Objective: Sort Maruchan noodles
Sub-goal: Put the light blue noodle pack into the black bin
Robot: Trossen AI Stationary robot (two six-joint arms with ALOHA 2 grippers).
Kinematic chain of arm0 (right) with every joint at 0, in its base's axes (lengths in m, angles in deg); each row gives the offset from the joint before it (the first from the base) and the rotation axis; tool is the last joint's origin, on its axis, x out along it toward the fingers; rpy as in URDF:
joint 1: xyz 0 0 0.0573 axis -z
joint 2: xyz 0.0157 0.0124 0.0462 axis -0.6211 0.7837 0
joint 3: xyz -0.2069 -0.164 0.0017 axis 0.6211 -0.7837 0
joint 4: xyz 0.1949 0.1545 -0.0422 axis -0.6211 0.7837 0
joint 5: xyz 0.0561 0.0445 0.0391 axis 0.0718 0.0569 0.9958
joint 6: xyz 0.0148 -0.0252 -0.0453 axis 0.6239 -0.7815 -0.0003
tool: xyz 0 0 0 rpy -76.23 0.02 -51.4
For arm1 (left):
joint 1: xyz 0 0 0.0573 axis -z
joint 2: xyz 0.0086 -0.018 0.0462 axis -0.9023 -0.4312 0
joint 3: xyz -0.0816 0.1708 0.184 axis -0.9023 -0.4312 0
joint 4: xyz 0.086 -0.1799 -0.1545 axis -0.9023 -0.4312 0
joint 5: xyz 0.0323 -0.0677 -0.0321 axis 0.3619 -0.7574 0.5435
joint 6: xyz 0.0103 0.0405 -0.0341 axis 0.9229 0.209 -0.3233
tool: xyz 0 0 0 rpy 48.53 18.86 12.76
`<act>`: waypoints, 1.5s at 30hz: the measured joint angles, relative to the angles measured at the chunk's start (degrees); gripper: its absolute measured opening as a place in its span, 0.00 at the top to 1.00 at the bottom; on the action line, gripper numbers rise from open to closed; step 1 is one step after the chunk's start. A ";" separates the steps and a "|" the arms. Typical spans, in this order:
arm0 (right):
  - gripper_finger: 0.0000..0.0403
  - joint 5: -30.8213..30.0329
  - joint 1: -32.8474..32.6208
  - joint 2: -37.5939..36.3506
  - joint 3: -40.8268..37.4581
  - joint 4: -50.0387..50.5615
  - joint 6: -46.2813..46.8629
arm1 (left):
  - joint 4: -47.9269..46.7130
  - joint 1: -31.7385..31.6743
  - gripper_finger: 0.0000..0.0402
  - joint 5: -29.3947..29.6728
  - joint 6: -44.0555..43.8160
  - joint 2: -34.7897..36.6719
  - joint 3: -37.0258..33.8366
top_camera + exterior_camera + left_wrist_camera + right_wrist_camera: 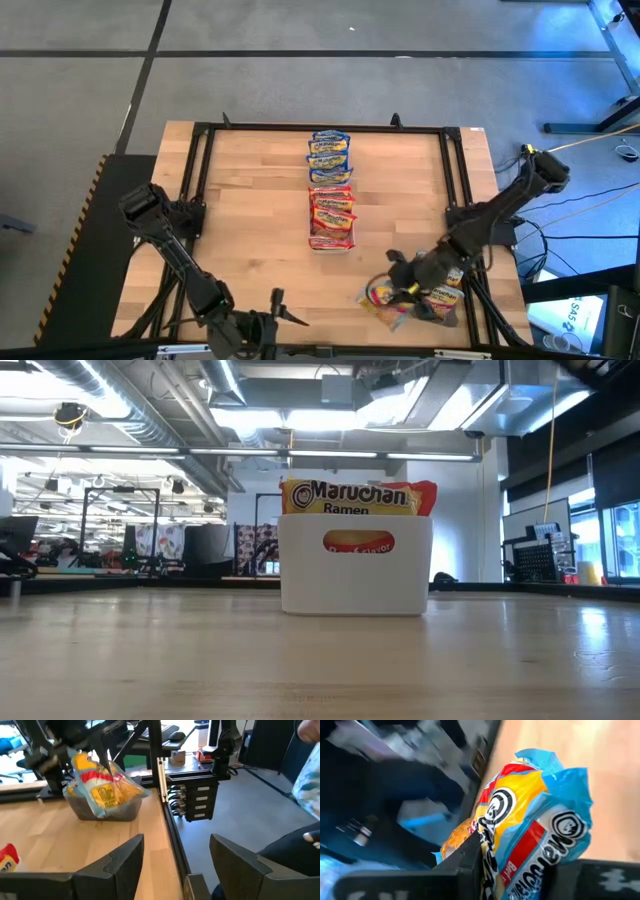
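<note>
Right pincer (412, 296) clamped on a blue-yellow packet (535, 820) over the dark grey tray (102, 812), likely pulling it for sorting; left pincer (175, 865) open, empty, parked near the tabletop (250, 210) edge.

On the wooden counter (250, 200), a row of Maruchan noodles (330, 188) runs down the middle, blue-yellow packets (329, 155) at the far end and red-orange packets (331, 216) nearer. The right pincer (412, 290) sits at the counter's near right corner over a loose heap of packets (415, 298). The left pincer (278, 312) waits at the near edge, left of centre, well apart from the row.
</note>
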 joint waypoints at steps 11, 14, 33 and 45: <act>0.81 -4.36 -11.99 -0.04 14.86 37.68 16.56 | 0.00 -0.19 0.45 0.15 -0.79 0.01 0.00; 0.81 -3.77 -15.00 -0.04 15.03 42.65 21.79 | 0.00 -0.68 0.45 0.20 -0.79 0.02 0.00; 0.81 -1.96 -19.88 6.51 10.87 35.79 21.81 | 0.00 -2.03 0.45 0.26 -0.97 0.09 0.00; 0.81 -0.13 -19.88 8.84 10.74 34.26 19.16 | 0.02 -2.62 0.45 -0.03 -0.97 0.09 0.00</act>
